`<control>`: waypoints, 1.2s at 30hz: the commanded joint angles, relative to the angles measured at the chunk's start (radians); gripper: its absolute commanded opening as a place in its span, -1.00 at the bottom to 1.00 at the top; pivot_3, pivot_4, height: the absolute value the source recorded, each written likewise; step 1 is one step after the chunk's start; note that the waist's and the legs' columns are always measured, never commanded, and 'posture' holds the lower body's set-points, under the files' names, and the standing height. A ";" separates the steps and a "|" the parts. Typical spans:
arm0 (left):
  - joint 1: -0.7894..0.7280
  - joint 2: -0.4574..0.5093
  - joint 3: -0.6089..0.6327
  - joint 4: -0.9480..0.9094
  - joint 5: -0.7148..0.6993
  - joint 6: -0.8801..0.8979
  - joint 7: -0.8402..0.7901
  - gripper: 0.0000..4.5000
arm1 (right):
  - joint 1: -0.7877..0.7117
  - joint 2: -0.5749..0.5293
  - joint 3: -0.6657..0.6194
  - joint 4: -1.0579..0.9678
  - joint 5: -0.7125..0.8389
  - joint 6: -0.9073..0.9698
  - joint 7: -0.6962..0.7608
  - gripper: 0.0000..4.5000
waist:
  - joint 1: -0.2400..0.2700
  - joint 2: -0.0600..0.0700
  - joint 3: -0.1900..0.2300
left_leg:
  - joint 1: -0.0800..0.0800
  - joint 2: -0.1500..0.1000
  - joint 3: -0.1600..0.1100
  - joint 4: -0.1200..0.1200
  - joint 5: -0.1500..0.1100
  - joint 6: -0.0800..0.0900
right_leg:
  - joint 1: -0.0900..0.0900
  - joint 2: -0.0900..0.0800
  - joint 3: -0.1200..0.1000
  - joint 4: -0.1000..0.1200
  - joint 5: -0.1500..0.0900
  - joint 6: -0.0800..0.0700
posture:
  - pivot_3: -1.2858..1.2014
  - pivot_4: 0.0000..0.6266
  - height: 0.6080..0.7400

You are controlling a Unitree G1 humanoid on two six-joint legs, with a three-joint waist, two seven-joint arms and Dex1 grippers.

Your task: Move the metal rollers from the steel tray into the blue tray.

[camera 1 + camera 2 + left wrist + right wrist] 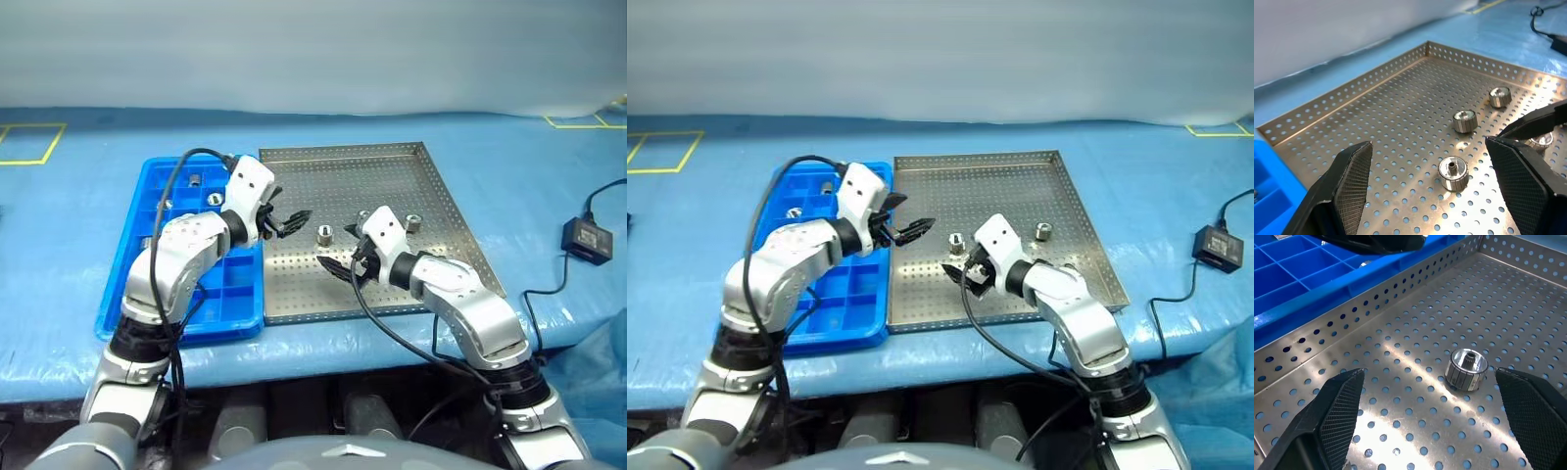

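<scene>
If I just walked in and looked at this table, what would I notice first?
Probably the big shiny steel tray full of little holes in the middle of the blue table, with the bright blue tray right beside it on the robot's left. Both robot grippers, left gripper and right gripper, hang open over the steel tray, with one of the small metal rollers standing between them.

Large perforated silver steel tray (pixel 431 196) sits right beside bright blue gridded plastic tray (pixel 147 211) on light-blue table cover (pixel 78 245). Small silver metal rollers (pixel 325 234) stand on steel floor. Left gripper (pixel 292 221) and right gripper (pixel 338 264) hover over it, fingers spread, empty.
</scene>
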State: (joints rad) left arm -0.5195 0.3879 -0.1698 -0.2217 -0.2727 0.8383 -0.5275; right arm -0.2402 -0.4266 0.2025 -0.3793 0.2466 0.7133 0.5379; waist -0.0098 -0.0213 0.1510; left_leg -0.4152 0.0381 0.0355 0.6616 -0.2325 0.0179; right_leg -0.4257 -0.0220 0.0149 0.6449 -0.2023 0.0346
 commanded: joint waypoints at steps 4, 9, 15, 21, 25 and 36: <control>-0.078 -0.040 -0.059 0.192 0.034 -0.085 -0.058 0.78 | 0.056 -0.032 -0.023 -0.120 0.012 0.031 -0.005 1.00 | -0.012 0.000 0.000 | -0.001 0.000 0.000 0.000 0.000 0.000 | -0.001 -0.001 0.001 0.000 0.000 0.001 | -0.03 -0.52 1.00; -0.112 -0.092 -0.071 0.329 0.050 -0.119 -0.077 0.78 | 0.082 -0.041 -0.027 -0.155 0.016 0.050 -0.014 1.00 | -0.020 0.000 0.000 | -0.001 -0.001 0.000 0.001 0.000 0.000 | -0.001 -0.002 0.001 0.000 0.000 0.001 | -0.05 -0.52 1.00; -0.143 -0.129 -0.096 0.428 0.088 -0.142 -0.085 0.78 | 0.097 -0.039 -0.030 -0.171 0.014 0.061 -0.032 1.00 | -0.033 0.000 0.000 | -0.001 -0.001 0.000 0.001 0.000 0.000 | -0.001 -0.001 0.001 0.000 0.000 0.001 | -0.07 -0.52 1.00; -0.170 -0.167 -0.114 0.515 0.147 -0.178 -0.058 0.78 | 0.097 -0.034 -0.016 -0.175 0.010 0.061 -0.043 1.00 | -0.041 0.000 0.000 | -0.001 -0.001 0.000 0.001 0.000 0.000 | -0.001 -0.001 0.001 0.000 0.001 0.002 | -0.07 -0.52 1.00; -0.158 -0.189 -0.114 0.523 0.166 -0.184 -0.045 0.78 | 0.096 -0.029 -0.006 -0.175 0.009 0.061 -0.049 1.00 | -0.047 0.000 0.000 | -0.001 -0.001 -0.001 0.001 0.000 0.000 | -0.001 -0.001 0.002 0.000 0.001 0.002 | -0.07 -0.52 1.00; -0.130 -0.219 -0.106 0.534 0.193 -0.214 -0.019 0.17 | 0.083 -0.023 0.004 -0.161 0.009 0.057 -0.055 1.00 | -0.055 0.000 0.000 | -0.001 -0.001 -0.001 0.001 0.000 0.000 | -0.001 -0.001 0.002 0.000 0.004 0.007 | -0.07 -0.52 1.00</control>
State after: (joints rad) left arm -0.6466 0.1773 -0.2838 0.3163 -0.0847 0.6458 -0.5450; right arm -0.1396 -0.4562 0.2104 -0.5171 0.2548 0.7754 0.4863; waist -0.0648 -0.0214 0.1510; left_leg -0.4158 0.0371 0.0349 0.6626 -0.2326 0.0180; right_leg -0.4265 -0.0235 0.0172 0.6446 -0.1988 0.0411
